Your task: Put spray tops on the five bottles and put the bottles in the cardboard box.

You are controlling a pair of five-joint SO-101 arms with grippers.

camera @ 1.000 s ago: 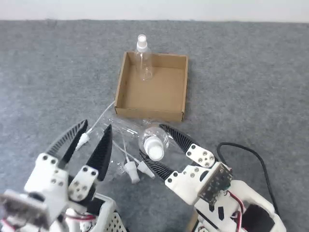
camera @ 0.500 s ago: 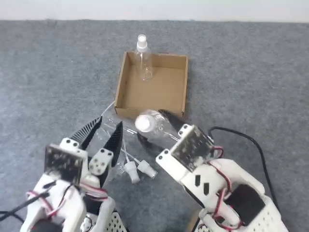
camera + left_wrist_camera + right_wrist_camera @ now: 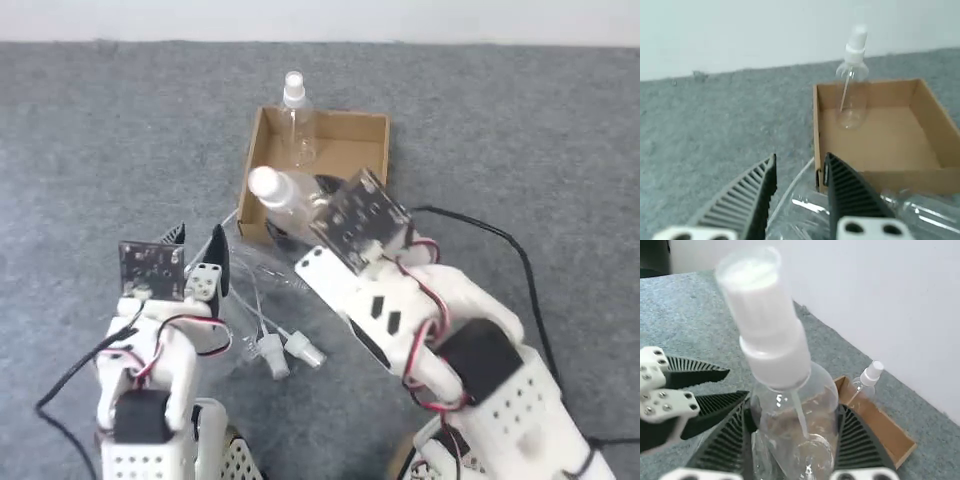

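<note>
Clear spray-topped bottle (image 3: 272,188) clamped in right gripper (image 3: 795,440), tilted over cardboard box (image 3: 384,150) near-left corner. Left gripper (image 3: 800,167) empty, jaws parted, above lying bottles (image 3: 270,270) by box front. Second bottle (image 3: 297,130) stands inside.

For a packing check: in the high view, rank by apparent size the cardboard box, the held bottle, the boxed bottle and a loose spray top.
1. cardboard box
2. held bottle and boxed bottle: alike; the held one sits up nearer the camera, so unranked
3. loose spray top
</note>
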